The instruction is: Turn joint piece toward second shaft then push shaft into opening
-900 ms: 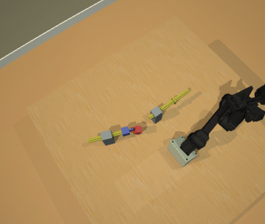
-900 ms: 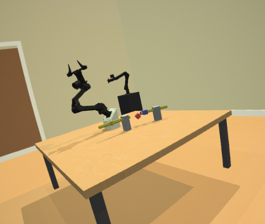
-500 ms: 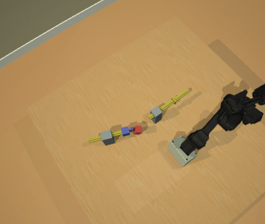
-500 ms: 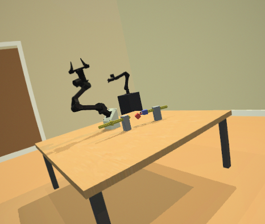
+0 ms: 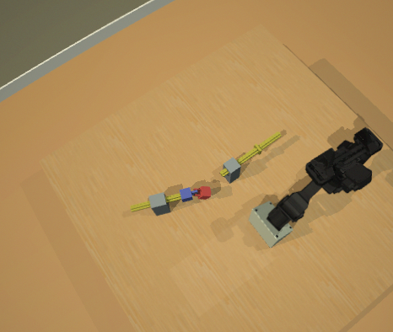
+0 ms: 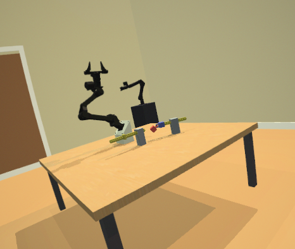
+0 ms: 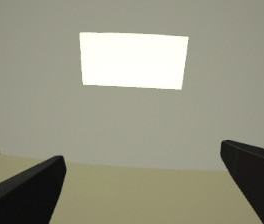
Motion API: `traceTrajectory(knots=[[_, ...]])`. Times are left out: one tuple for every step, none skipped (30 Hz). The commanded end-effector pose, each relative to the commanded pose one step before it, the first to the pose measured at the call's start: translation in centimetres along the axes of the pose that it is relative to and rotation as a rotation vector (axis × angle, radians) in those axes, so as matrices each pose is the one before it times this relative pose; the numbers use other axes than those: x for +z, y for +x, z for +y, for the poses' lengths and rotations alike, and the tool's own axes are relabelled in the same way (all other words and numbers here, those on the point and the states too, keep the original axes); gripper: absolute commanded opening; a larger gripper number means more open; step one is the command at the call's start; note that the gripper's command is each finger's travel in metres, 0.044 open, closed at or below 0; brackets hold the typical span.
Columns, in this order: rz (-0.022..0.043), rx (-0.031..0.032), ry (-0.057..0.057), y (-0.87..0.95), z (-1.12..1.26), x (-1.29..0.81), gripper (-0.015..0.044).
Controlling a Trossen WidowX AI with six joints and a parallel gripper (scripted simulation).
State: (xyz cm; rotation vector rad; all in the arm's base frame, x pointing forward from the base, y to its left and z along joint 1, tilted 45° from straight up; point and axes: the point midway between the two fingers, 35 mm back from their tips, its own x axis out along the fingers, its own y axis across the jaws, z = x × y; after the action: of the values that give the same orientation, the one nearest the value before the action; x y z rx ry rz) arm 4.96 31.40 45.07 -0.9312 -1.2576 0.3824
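The fixed shaft (image 5: 139,206) (image 6: 181,120) passes through a grey block (image 5: 159,203) (image 6: 174,125). It ends in a blue piece (image 5: 185,194) (image 6: 161,124) and the red square joint piece (image 5: 203,192) (image 6: 153,128). The second yellow shaft (image 5: 259,147) (image 6: 122,138) sits in its own grey block (image 5: 231,169) (image 6: 140,136), with its near end a short gap from the red piece. My gripper (image 5: 368,141) (image 6: 95,67) (image 7: 143,156) is open and empty. It points upward, high above the arm base (image 5: 271,223) (image 6: 123,131) and far from both shafts. The wrist view shows only ceiling and wall.
The parts stand on a wooden table (image 5: 144,105) (image 6: 171,164). A black box (image 6: 144,114) with a second small black arm on it stands behind the table. A brown door (image 6: 4,110) is at the left.
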Motion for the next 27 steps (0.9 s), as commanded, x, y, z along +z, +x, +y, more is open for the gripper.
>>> traceTrajectory(knots=[[0.02069, 0.06259, 0.028, 0.615, 1.959, -0.575, 0.044], [0.00832, 0.02385, 0.007, 0.236, 0.75, -0.242, 0.044], [0.00977, 0.02571, 0.0077, 0.261, 0.807, -0.286, 0.044], [0.01056, 0.02555, 0.0079, 0.267, 0.8, -0.31, 0.044], [0.01133, 0.02535, 0.0081, 0.272, 0.791, -0.334, 0.044], [0.01209, 0.02513, 0.0083, 0.278, 0.781, -0.357, 0.044], [0.01283, 0.0249, 0.0085, 0.283, 0.771, -0.38, 0.044], [0.01156, 0.02504, 0.0097, 0.289, 0.738, -0.337, 0.044], [0.01243, 0.02509, 0.01, 0.296, 0.736, -0.362, 0.044], [0.01315, 0.02484, 0.0102, 0.301, 0.725, -0.384, 0.044], [0.01387, 0.02457, 0.0104, 0.306, 0.713, -0.404, 0.044], [0.01457, 0.02428, 0.0106, 0.311, 0.7, -0.424, 0.044], [0.01525, 0.02398, 0.0108, 0.315, 0.687, -0.444, 0.044], [0.01592, 0.02366, 0.011, 0.32, 0.674, -0.463, 0.044], [0.01658, 0.02333, 0.0112, 0.325, 0.66, -0.481, 0.044], [0.0196, 0.01628, -0.0093, 0.247, 0.596, -0.766, 0.044], [0.01554, 0.01285, -0.0071, 0.199, 0.468, -0.605, 0.044], [0.01502, 0.01256, -0.0062, 0.196, 0.451, -0.582, 0.044], [0.01439, 0.01287, -0.004, 0.199, 0.443, -0.544, 0.044], [0.0145, 0.01287, -0.0038, 0.201, 0.441, -0.548, 0.044], [0.01306, 0.01235, -0.0015, 0.192, 0.406, -0.48, 0.044], [0.0066, 0.01017, 0.0073, 0.143, 0.269, -0.18, 0.044], [0.00673, 0.0101, 0.0073, 0.143, 0.266, -0.184, 0.044], [0.01671, 0.01182, 0.004, 0.212, 0.319, -0.393, 0.044], [0.02532, 0.01737, 0.006, 0.317, 0.469, -0.595, 0.044], [0.02749, 0.01816, 0.0064, 0.344, 0.49, -0.644, 0.044], [0.02781, 0.01766, 0.0063, 0.35, 0.476, -0.649, 0.044]])
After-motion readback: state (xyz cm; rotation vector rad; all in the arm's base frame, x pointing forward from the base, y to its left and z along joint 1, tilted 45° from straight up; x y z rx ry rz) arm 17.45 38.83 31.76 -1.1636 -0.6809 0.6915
